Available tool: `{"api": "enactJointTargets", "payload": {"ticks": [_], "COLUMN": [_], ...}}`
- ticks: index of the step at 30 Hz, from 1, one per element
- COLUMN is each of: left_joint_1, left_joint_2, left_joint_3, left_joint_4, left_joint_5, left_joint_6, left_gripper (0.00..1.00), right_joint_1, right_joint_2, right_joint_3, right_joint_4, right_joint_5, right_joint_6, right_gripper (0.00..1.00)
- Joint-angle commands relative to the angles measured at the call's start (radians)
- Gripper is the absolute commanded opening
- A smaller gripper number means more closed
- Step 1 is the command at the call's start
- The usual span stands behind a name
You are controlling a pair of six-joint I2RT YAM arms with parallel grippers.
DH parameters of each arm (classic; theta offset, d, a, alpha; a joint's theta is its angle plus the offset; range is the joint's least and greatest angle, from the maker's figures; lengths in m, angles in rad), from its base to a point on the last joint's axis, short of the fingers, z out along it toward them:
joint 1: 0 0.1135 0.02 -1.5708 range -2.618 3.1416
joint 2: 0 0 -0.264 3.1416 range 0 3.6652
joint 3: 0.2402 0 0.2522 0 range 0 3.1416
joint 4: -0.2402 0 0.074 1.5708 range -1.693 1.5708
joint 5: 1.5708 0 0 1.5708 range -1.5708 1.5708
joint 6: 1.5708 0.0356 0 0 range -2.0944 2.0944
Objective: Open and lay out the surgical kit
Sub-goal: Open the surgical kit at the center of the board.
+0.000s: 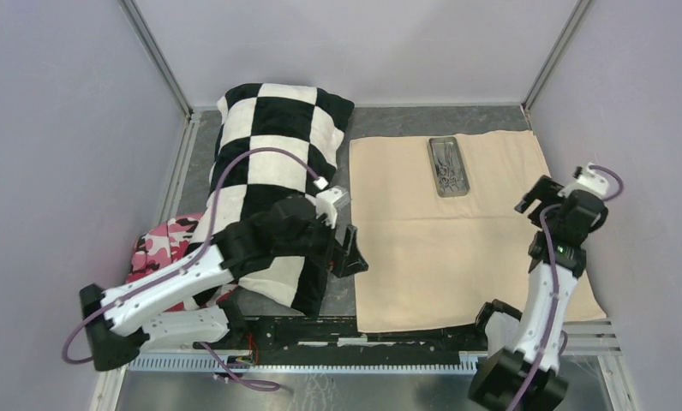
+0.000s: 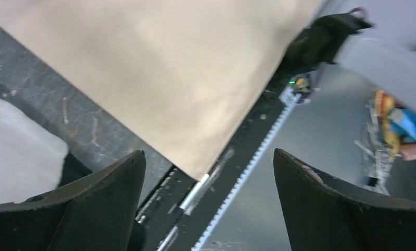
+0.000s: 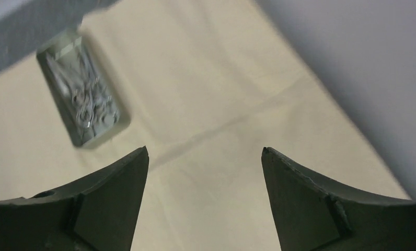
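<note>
Nearest the lens in the left wrist view, the left gripper [image 2: 208,152] has its two dark fingers spread wide with nothing between them, above the lower left corner of the beige cloth wrap [image 2: 169,78].

In the top view, the pink camouflage cloth [image 1: 162,244] lies at lower left and the black-and-white checkered pillow [image 1: 278,145] at upper left. Neither belongs to the job.

The wrap fills centre and right and looks fully unfolded and flat. At its upper middle sits the small rectangular grey metal tray [image 1: 449,166], with thin steel instruments [image 3: 85,99] heaped inside. They are too blurred to tell tweezers from forceps.

At the right edge, the right gripper [image 1: 535,199] hovers open and empty, lower right of the tray.

The step in hand seems to be wrapping the tray in the cloth. The right gripper is the closer one. It should narrow its jaws, descend to the cloth's edge, and pinch it. The tray will likely slide, so the left gripper could steady its rim.
</note>
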Motion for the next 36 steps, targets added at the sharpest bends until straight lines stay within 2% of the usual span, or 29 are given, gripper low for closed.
{"api": "enactJointTargets", "payload": {"ticks": [1,5,8,12,14,20,23,26,32,36], "left_joint_1": [-0.002,-0.002,-0.002,0.000,0.005,0.042,0.071,0.102,0.169,0.210], "left_joint_2": [0.173,0.337,0.468,0.675,0.774,1.033,1.152,1.246,1.386,1.436], "left_joint_3": [0.088,0.126,0.218,0.447,0.552,0.812,0.937,1.024,1.121,1.120], "left_joint_4": [-0.018,0.043,0.065,0.000,-0.023,-0.046,-0.067,-0.065,-0.055,-0.042], "left_joint_5": [-0.122,-0.168,-0.258,-0.346,-0.387,-0.385,-0.385,-0.384,-0.336,-0.343], "left_joint_6": [0.141,0.168,0.166,0.175,0.181,0.203,0.219,0.233,0.243,0.235], "left_gripper": [0.97,0.97,0.96,0.98,0.99,0.99,0.99,0.94,0.77,0.74], "right_joint_1": [0.159,0.367,0.390,0.390,0.389,0.359,0.344,0.330,0.326,0.326], "right_joint_2": [0.191,0.350,0.500,0.707,0.805,1.081,1.145,1.189,1.303,1.362], "right_joint_3": [-0.010,0.043,0.128,0.349,0.437,0.705,0.759,0.776,0.840,0.870], "right_joint_4": [0.115,0.076,0.025,-0.088,-0.114,-0.234,-0.228,-0.204,-0.174,-0.153], "right_joint_5": [-0.191,0.004,0.128,0.254,0.290,0.275,0.232,0.208,0.194,0.206], "right_joint_6": [-0.066,-0.134,-0.137,-0.121,-0.130,-0.158,-0.169,-0.173,-0.181,-0.182], "right_gripper": [0.87,0.89,0.91,0.98,0.98,0.98,0.98,0.98,0.98,0.98]}}
